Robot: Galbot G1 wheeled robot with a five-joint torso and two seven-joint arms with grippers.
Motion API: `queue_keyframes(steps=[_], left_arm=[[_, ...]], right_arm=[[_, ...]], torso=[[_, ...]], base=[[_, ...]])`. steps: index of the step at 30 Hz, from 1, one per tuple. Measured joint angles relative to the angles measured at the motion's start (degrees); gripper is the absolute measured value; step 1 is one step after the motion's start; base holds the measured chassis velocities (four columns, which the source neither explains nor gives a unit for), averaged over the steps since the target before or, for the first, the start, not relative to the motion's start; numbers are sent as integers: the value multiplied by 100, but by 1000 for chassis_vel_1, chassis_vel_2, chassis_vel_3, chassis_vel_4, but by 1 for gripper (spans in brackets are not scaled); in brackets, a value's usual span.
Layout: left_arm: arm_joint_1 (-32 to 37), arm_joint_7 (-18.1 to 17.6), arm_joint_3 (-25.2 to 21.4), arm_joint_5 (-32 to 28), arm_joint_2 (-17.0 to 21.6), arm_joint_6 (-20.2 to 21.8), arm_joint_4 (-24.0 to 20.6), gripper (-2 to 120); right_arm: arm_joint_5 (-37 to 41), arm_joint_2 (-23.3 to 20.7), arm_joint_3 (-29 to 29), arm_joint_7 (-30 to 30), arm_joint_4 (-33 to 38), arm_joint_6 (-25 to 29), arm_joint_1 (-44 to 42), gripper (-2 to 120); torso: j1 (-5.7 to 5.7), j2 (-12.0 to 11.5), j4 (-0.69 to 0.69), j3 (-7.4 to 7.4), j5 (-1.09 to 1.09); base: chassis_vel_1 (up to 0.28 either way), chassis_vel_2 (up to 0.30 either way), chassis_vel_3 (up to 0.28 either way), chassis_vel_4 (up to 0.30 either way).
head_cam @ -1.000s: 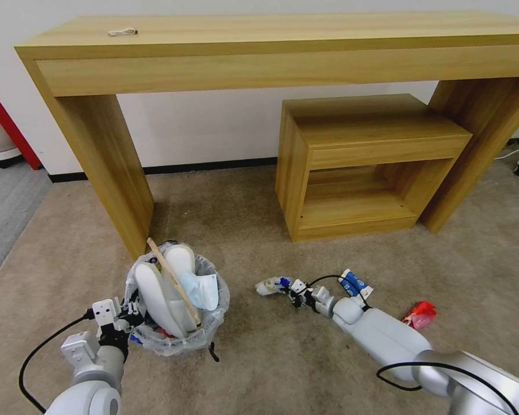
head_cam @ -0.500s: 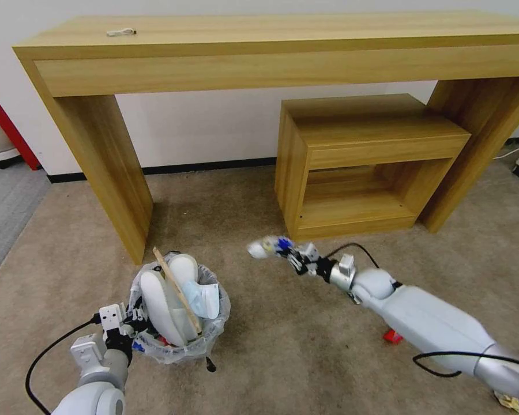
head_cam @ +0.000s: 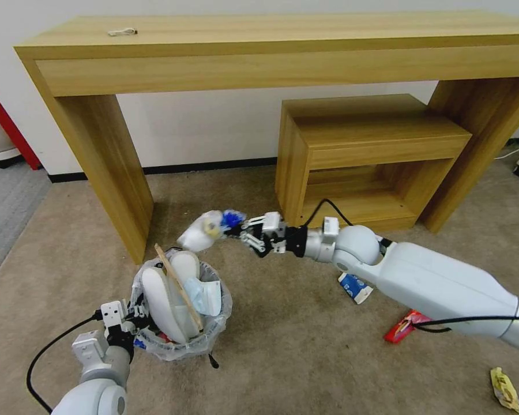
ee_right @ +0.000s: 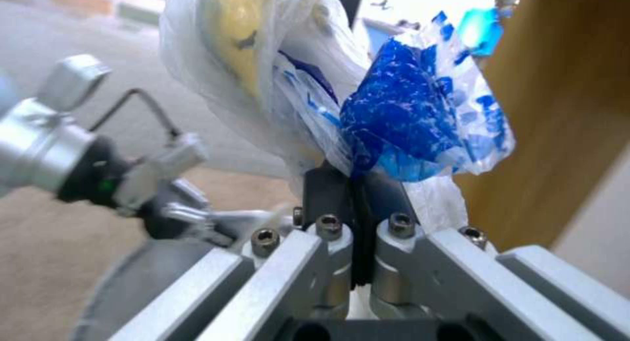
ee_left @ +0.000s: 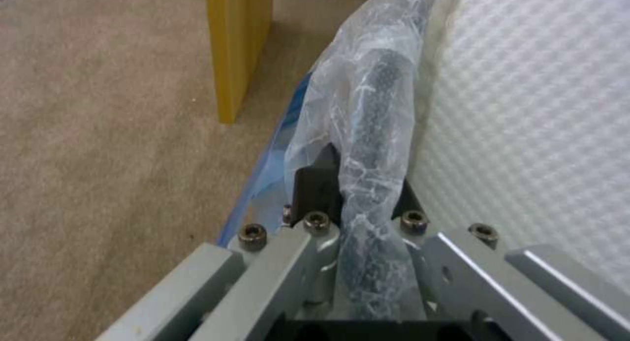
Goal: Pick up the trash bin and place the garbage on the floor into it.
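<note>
Above the trash bin (head_cam: 181,340), right gripper (head_cam: 243,231) holds crumpled wrapper (head_cam: 205,229).

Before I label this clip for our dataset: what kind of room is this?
Probably a carpeted office or mock living room: a long light-wood console table against a white wall, a low wooden side cabinet, beige carpet.

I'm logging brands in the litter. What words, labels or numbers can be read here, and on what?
No text can be read.
Blue-and-white bag in the right hand: blue print, no legible letters.
Blue-white carton: print too small.
Red wrapper: too small.
Yellow wrapper: too small.
</note>
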Motion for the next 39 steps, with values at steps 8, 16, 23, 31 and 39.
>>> queue_keyframes(steps=[8,16,23,31,39], left_arm=[[-5,0,-49,-16,-50,10,-176,3],[-9,-6,-124,-55,-83,10,-256,3],[-74,-22,-159,-142,-64,29,-251,3],[-81,-28,-158,-151,-86,45,-318,3],[-7,-30,-132,-143,-144,51,-521,3]], right_arm=[[82,234,-913,258,200,-600,1108,0],[-34,422,-1277,493,177,-973,1622,0],[-208,422,-1586,510,54,-1054,1702,0],[-357,605,-1855,605,4,-1156,1623,0],[-477,870,-2013,699,-256,-1313,1682,0]], torso=[[0,0,0,0,1],[0,0,1,0,1],[0,0,-1,0,1],[0,0,0,0,1],[0,0,1,0,1]], base=[[0,0,0,0],[0,0,0,0],[0,0,0,0],[0,0,0,0],[0,0,0,0]])
